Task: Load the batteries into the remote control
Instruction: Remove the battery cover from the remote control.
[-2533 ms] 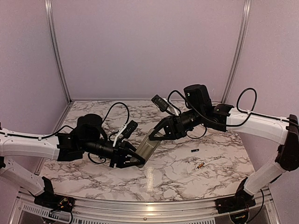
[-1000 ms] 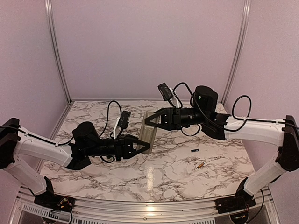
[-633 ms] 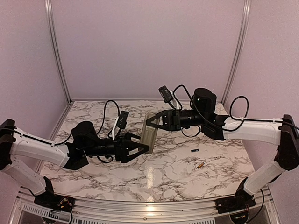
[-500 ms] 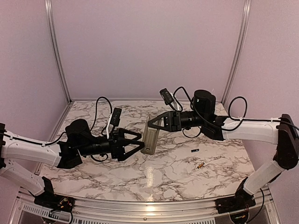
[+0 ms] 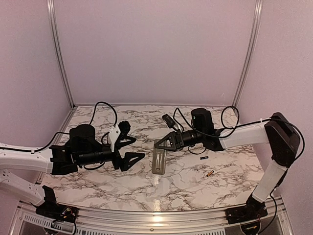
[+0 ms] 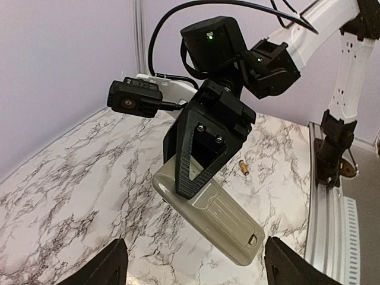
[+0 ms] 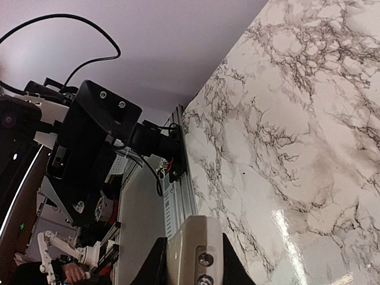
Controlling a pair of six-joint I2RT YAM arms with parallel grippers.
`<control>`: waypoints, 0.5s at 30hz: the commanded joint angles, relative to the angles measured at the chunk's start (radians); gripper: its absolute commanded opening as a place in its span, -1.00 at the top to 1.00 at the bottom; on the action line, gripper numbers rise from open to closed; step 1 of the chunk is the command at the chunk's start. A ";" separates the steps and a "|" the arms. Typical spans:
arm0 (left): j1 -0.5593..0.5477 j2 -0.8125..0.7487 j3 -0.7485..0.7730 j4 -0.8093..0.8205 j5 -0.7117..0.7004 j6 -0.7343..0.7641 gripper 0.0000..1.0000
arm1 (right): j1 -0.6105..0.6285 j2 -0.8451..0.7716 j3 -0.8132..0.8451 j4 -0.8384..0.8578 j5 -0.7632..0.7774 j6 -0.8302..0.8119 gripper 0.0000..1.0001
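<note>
The remote control [image 5: 158, 164] shows its greyish back with the cover on and hangs slanted over the middle of the table. My right gripper [image 5: 161, 147] is shut on its upper end. The left wrist view shows the remote control [image 6: 221, 217] held in the right gripper [image 6: 202, 155]. In the right wrist view the remote control [image 7: 196, 249] fills the gap between my fingers [image 7: 155, 261]. My left gripper [image 5: 130, 150] stands open to its left, apart from it, nothing between its jaws [image 6: 196, 268]. A blackish battery [image 5: 204, 158] and a gold battery [image 5: 210, 174] lie on the table to the right.
The marble table [image 5: 98, 183] ends at a metal rail [image 5: 146, 221] at the near side. Purple walls with corner posts [image 5: 58, 54] close in the back and sides. The gold battery [image 6: 243, 168] lies behind the remote in the left wrist view.
My left gripper opened, let go of the remote and drew back to the left. The right gripper kept the remote and lowered it toward the table.
</note>
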 commanded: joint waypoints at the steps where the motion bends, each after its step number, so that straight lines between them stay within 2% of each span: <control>1: -0.039 0.037 0.084 -0.216 -0.072 0.305 -0.50 | -0.009 0.065 0.014 0.007 -0.041 0.067 1.00; 7: -0.093 0.113 0.165 -0.347 -0.053 0.484 -0.19 | -0.010 0.135 0.043 -0.014 -0.040 0.105 1.00; 11: -0.125 0.165 0.217 -0.429 -0.056 0.559 0.04 | -0.010 0.173 0.035 0.052 -0.038 0.163 1.00; 15: -0.131 0.210 0.258 -0.497 -0.054 0.598 0.14 | -0.010 0.204 0.014 0.147 -0.034 0.230 1.00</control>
